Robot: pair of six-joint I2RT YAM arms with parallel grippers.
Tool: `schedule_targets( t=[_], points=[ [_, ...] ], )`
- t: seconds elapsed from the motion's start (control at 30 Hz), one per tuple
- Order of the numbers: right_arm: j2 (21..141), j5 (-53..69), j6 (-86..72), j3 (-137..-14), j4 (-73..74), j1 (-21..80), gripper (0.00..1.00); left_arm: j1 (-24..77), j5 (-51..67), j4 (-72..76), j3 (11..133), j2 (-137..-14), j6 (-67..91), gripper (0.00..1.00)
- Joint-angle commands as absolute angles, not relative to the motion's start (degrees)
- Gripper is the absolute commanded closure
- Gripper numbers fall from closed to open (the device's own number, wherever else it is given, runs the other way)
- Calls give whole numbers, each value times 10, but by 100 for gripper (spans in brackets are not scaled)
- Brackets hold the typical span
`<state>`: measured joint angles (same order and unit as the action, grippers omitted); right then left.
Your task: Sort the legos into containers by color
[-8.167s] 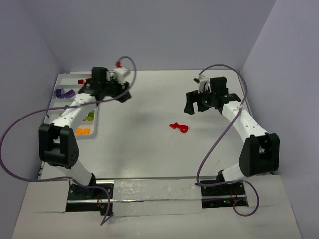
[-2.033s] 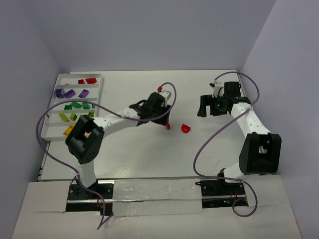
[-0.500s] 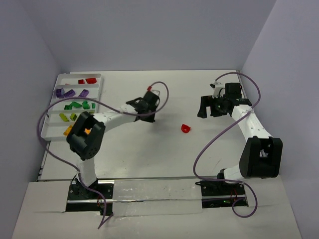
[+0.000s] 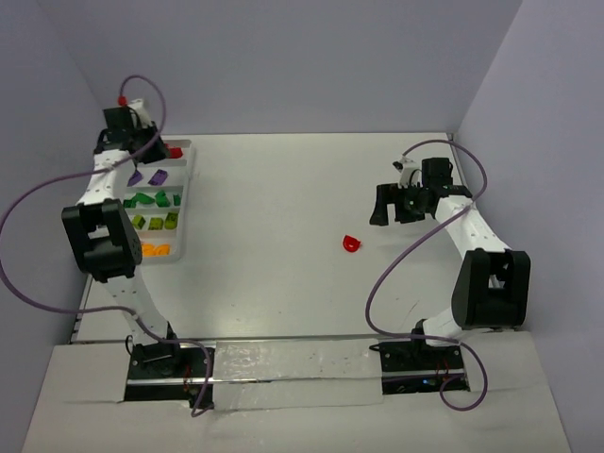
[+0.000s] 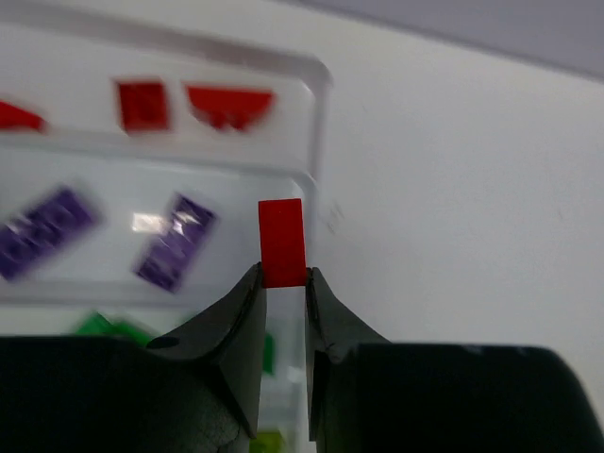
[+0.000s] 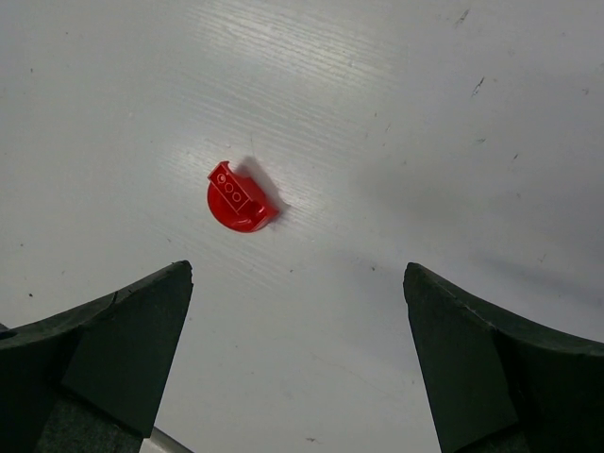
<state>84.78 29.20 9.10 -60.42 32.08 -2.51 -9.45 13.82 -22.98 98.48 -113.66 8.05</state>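
**A:** Where's your left gripper [image 5: 283, 283] at?

**B:** It's clamped on a small red rectangular plastic brick [image 5: 282, 241], over the edge of the flat white plastic tray [image 5: 319, 113], by the purple bricks [image 5: 175, 243].

**A:** And your right gripper [image 6: 297, 274]?

**B:** Jaws wide apart, above a red half-round brick [image 6: 241, 200] lying on the white table [image 6: 425, 113].

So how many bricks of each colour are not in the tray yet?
Red: 2 (a red brick held in the left gripper, a rounded piece on the table)
Purple: 0
Green: 0
Lime: 0
Orange: 0
Total: 2
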Motion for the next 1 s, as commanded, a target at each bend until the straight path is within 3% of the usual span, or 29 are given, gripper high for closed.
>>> schedule_targets(
  t=[0.0, 0.2, 0.63, 0.83, 0.97],
  points=[
    [858, 306, 102, -627, 309, -14, 0, -137, 191, -239, 1137, -1228, 60, 100],
    [860, 298, 106, -628, 313, -13, 0, -165, 138, -171, 1221, -1321, 46, 100],
    [872, 297, 111, -635, 323, -13, 1, -197, 107, -101, 1248, -1394, 63, 92],
    [875, 303, 122, -636, 331, -9, 1, -198, 94, -90, 1260, -1415, 56, 78],
    [872, 297, 137, -633, 341, 9, 2, -197, 81, -85, 1266, -1425, 54, 59]
  ],
)
